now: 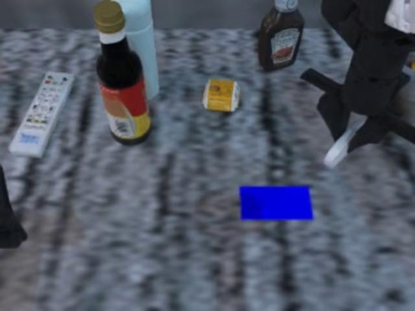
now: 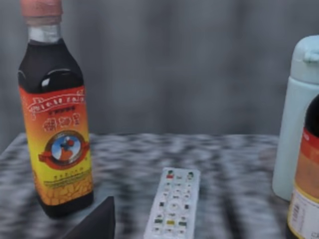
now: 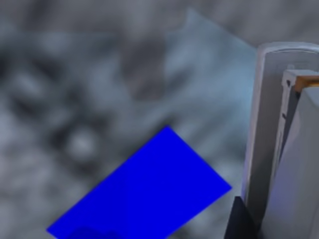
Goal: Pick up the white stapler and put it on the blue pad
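Observation:
My right gripper [image 1: 353, 133] is shut on the white stapler [image 1: 340, 148], a slim white bar that slants down out of the jaws. It hangs over the table to the right of and behind the blue pad [image 1: 275, 203], not over it. In the right wrist view the white stapler [image 3: 271, 149] runs up the frame's edge beside one dark finger [image 3: 240, 224], with the blue pad [image 3: 144, 194] lying flat and bare beyond it. My left arm [image 1: 8, 220] is parked at the table's left edge, showing one dark finger [image 2: 97, 224] with nothing held.
A white remote [image 1: 42, 113] with coloured buttons lies at the left. A dark sauce bottle [image 1: 123, 91] and a pale blue bottle [image 1: 142, 45] stand to the right of it. A small yellow pack [image 1: 222, 95] and a brown sauce bottle [image 1: 281, 39] sit behind the pad.

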`<act>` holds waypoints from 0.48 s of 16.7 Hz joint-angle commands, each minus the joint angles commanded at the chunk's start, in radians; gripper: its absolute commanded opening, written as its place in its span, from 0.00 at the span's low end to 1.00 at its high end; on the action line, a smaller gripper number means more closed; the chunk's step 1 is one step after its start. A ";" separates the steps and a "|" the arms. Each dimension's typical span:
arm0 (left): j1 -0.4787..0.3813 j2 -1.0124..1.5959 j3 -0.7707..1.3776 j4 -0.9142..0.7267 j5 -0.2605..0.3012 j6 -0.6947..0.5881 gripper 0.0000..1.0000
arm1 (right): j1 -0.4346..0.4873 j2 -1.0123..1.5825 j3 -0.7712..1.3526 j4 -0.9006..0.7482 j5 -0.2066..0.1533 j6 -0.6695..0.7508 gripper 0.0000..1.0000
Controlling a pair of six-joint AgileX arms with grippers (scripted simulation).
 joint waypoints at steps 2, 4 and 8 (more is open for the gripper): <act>0.000 0.000 0.000 0.000 0.000 0.000 1.00 | 0.039 0.020 0.031 -0.020 0.000 0.191 0.00; 0.000 0.000 0.000 0.000 0.000 0.000 1.00 | 0.080 0.040 0.061 -0.040 -0.001 0.394 0.00; 0.000 0.000 0.000 0.000 0.000 0.000 1.00 | 0.160 0.071 0.119 -0.073 -0.002 0.763 0.00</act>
